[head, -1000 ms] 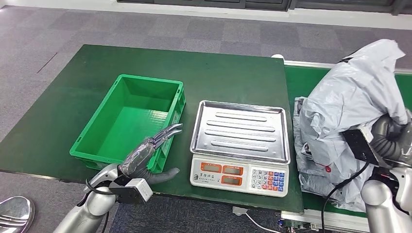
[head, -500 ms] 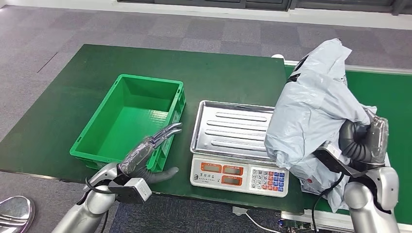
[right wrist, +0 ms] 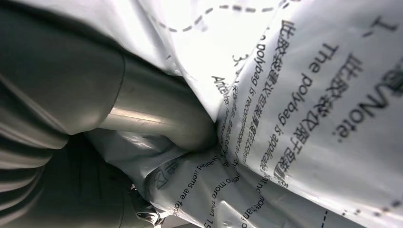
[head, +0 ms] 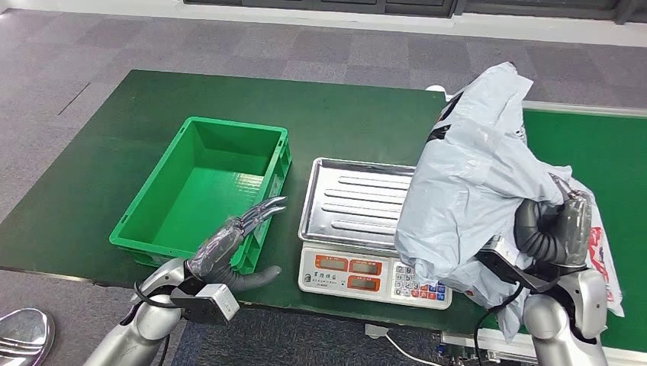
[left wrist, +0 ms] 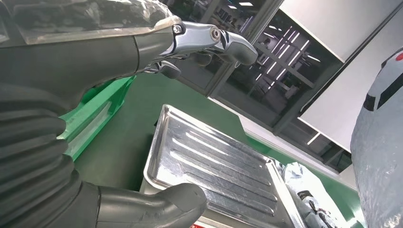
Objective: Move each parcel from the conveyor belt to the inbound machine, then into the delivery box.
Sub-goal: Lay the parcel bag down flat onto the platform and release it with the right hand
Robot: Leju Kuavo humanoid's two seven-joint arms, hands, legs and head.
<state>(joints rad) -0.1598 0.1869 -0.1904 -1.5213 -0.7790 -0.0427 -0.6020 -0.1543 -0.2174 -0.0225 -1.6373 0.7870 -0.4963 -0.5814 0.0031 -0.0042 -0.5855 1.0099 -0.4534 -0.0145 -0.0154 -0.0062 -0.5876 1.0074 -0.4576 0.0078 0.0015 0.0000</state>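
Note:
A large grey plastic parcel [head: 481, 175] hangs over the right edge of the scale's steel tray [head: 358, 202], held up by my right hand [head: 561, 225], whose fingers are buried in the bag. Close up, the printed grey parcel [right wrist: 309, 109] presses against my right hand [right wrist: 157, 123]. The scale [head: 374, 274] with its keypad stands at the right front of the green table. The green delivery box [head: 202, 187] sits left of it. My left hand [head: 236, 232] hovers open at the box's near right corner, holding nothing. From the wrist, my left hand [left wrist: 142, 47] points toward the steel tray [left wrist: 214, 166].
The green conveyor belt [head: 603, 152] runs along the right, with part of a white bag with red print [head: 603, 255] lying on it. The table's front edge is close to my body. Grey carpet floor lies beyond the table.
My right hand has carried the grey parcel leftward from the conveyor until it overhangs the scale's right side. The left hand has stayed put.

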